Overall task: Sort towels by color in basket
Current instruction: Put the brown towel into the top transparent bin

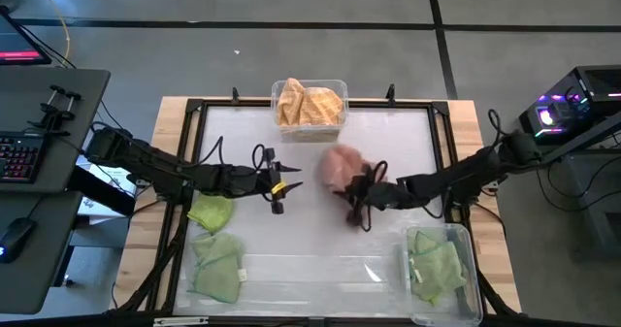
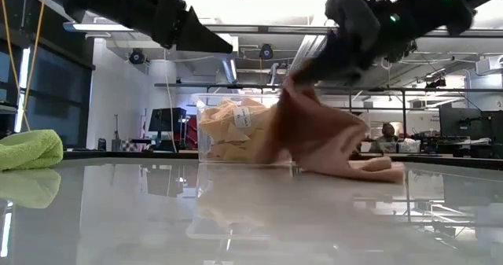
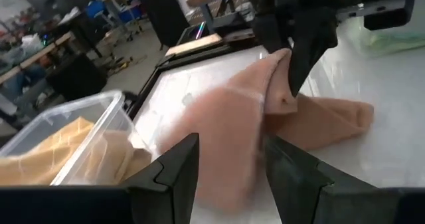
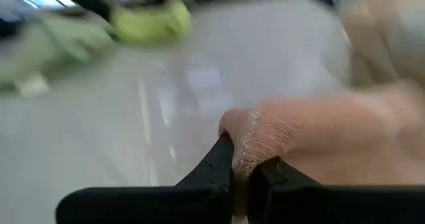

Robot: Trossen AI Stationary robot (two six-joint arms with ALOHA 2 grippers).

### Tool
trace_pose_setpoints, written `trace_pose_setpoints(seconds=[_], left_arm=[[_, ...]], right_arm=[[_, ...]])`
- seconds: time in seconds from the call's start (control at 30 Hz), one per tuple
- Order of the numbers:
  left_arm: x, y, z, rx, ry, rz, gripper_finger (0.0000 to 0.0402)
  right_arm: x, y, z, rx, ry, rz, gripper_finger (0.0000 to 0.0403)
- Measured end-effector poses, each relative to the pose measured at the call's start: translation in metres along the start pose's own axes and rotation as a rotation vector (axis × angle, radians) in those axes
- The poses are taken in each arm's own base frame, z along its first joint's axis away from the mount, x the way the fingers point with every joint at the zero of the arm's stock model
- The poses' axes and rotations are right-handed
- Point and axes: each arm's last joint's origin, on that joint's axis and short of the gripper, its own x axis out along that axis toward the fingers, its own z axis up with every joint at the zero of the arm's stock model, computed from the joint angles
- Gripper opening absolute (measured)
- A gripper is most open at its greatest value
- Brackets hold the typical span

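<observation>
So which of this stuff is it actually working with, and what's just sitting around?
Part of the job:
- pink towel, pinched by the right gripper
- green towels loose on the table
- bin of yellow towels
- bin of green towels
- left gripper, open, waiting nearby

Just lying about:
- keyboard and mouse on the side desk
- computer with purple lights

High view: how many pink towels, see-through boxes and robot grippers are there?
Pink towel: 1
See-through boxes: 2 (the yellow-towel box and the green-towel box)
Grippers: 2 (the right gripper, which pinches the pink towel, and the left gripper, which is open)
Total: 5
</observation>
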Motion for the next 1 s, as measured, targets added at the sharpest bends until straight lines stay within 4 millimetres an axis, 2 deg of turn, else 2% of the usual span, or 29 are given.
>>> trace_pose_setpoints(seconds=[0.17, 0.3, 0.47, 0.57, 0.67, 0.8, 1.0], left_arm=[[-0.002, -0.004, 0.003, 0.029, -0.023, -0.010, 0.0154], [-0.002, -0.004, 0.002, 0.023, -0.014, -0.014, 0.0154], [-0.002, -0.005, -0.003, 0.006, 0.029, -0.026, 0.0154], [-0.002, -0.006, -0.004, -0.015, 0.040, -0.028, 0.0154], [-0.002, -0.006, -0.003, -0.032, 0.038, -0.027, 0.0154], [-0.002, -0.005, -0.002, -0.038, 0.028, -0.023, 0.0154], [0.000, -0.004, -0.004, -0.044, 0.025, -0.040, 0.0154]], right_arm=[[0.012, 0.004, 0.014, -0.088, -0.200, 0.053, 0.0014], [0.013, 0.000, 0.013, -0.124, -0.179, 0.021, 0.0058], [-0.007, -0.015, 0.012, -0.005, -0.063, -0.181, 0.0135], [-0.025, -0.026, 0.008, 0.128, 0.019, -0.290, 0.0162], [-0.040, -0.034, 0.005, 0.229, 0.077, -0.329, 0.0172], [-0.052, -0.037, 0.004, 0.271, 0.132, -0.313, 0.0173], [-0.059, -0.034, 0.012, 0.182, 0.149, -0.171, 0.0173]])
